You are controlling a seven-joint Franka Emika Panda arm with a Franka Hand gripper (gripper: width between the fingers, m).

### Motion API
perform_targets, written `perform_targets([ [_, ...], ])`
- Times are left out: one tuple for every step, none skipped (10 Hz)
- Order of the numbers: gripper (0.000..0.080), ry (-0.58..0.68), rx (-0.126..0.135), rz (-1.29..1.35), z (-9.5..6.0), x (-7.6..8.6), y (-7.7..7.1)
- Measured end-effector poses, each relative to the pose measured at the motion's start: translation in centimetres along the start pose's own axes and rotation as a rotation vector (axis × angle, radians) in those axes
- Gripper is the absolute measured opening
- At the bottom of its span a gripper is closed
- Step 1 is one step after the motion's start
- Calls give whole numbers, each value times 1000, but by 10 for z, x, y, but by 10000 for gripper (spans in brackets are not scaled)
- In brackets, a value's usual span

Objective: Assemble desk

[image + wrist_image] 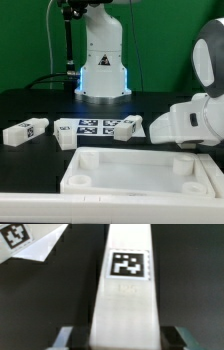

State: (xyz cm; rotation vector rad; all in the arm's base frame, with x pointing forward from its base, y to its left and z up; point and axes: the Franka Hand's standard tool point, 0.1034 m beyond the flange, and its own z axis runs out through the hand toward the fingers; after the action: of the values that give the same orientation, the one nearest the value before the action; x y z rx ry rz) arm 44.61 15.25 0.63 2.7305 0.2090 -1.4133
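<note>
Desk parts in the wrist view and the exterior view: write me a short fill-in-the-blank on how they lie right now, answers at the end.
1. In the wrist view, a long white leg runs between the two ____ of the gripper.
2. That leg shows ____ square tag on its face.
3. In the exterior view, the tabletop lies with its open side facing ____.
4. The table under the parts is ____ in colour.
Missing words: fingers; one; up; black.
</note>
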Motion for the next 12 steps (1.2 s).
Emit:
perform_targets([
  [294, 1, 0, -1, -1, 0, 0],
  [294, 5, 1, -3, -3, -1, 0],
  [294, 14, 4, -13, -9, -4, 2],
  [294, 22, 11, -26, -22, -14, 5],
  [294, 36, 26, -39, -41, -30, 10],
  [294, 65, 29, -55, -59, -43, 15],
  [294, 81, 30, -63, -65, -49, 17],
  [294, 91, 31, -64, -62, -44, 16],
  [294, 116, 32, -63, -65, -40, 16],
  [294, 117, 32, -63, -65, -41, 16],
  [294, 118, 33, -63, -66, -40, 17],
  [294, 183, 40, -85, -82, -37, 23],
])
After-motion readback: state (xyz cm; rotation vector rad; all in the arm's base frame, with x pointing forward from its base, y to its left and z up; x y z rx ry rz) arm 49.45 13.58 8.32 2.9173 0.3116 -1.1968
